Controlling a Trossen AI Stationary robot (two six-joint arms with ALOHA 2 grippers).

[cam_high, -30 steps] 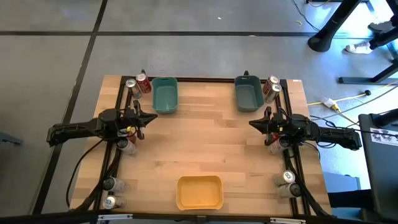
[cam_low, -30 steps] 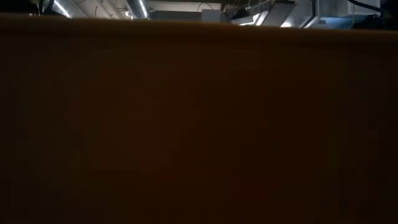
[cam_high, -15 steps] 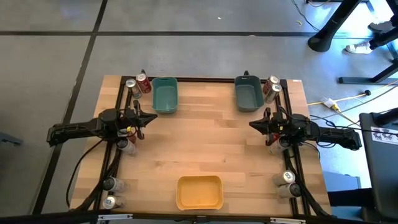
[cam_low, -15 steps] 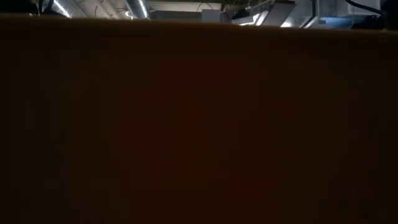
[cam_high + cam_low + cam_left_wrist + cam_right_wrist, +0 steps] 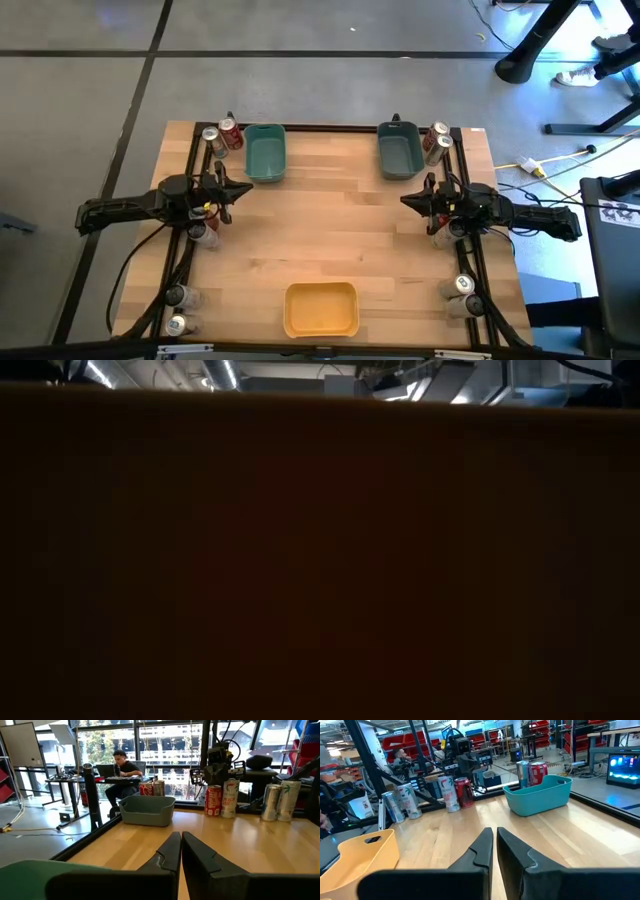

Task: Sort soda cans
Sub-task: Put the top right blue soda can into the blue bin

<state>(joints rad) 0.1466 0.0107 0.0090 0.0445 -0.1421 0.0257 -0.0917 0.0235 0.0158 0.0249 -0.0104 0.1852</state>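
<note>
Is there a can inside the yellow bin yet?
No, from above the yellow bin shows only its bare inside, and the soda cans stand along the table's edges.

grey floor with dark seams surrounds the wooden bench; large windows face a building; red shelving lines the room.

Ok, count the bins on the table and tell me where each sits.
3. A teal bin at the far left, a grey bin at the far right, and a yellow bin at the near edge, centred. All look empty from above.
</note>
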